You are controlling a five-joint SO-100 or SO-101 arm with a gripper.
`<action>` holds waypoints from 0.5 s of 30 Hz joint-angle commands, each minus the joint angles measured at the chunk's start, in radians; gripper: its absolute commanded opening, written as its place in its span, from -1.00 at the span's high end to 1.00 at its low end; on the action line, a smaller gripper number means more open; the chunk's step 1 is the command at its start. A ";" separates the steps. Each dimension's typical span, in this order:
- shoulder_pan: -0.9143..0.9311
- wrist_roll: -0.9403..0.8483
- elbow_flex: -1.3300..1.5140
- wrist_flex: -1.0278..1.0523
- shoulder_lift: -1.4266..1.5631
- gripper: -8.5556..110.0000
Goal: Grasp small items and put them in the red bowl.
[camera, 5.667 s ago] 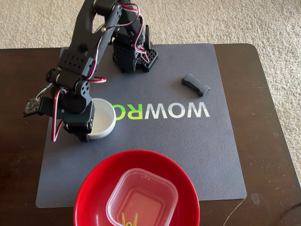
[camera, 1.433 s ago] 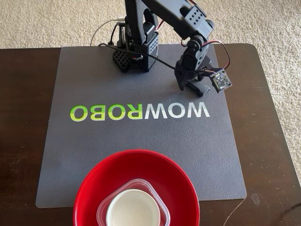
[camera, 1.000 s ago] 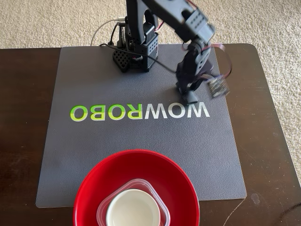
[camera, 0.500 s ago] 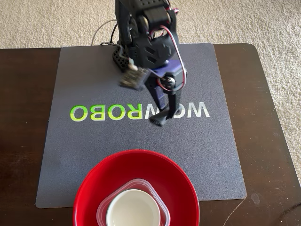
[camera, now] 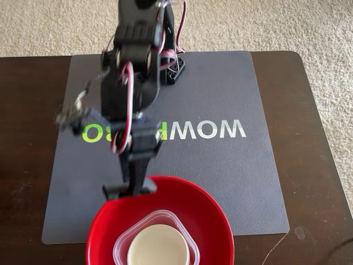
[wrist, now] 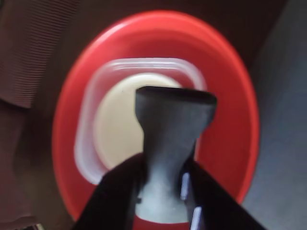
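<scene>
The red bowl [camera: 216, 223] sits at the mat's near edge in the fixed view, and in the wrist view the red bowl [wrist: 230, 120] fills the frame. Inside it lies a clear square container [camera: 119, 246] [wrist: 88, 129] with a small white bowl [camera: 158, 246] [wrist: 115, 129] nested in it. My gripper [camera: 135, 178] [wrist: 163, 170] is shut on the dark grey clip [camera: 118, 190]. It hangs over the bowl's far-left rim. From the wrist camera, the clip [wrist: 175, 108] juts out from between the fingers, over the white bowl.
A grey mat [camera: 231, 182] with WOWROBO lettering covers a dark brown table [camera: 309, 165], and beige carpet lies beyond. My arm's base [camera: 174, 69] stands at the mat's far edge. A small board on a cable [camera: 69, 116] sticks out from the arm's own right side.
The gripper closed on the grey clip at the mat's right rear, then swung left and forward with it to the red bowl's rim. Before that, the white bowl had gone into the container.
</scene>
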 commanded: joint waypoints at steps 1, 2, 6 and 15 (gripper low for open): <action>0.032 0.012 -0.052 -0.018 -0.087 0.50; 0.038 0.012 -0.052 -0.018 -0.115 0.48; 0.046 0.018 -0.052 -0.035 -0.164 0.40; -0.011 -0.301 -0.018 0.173 0.199 0.26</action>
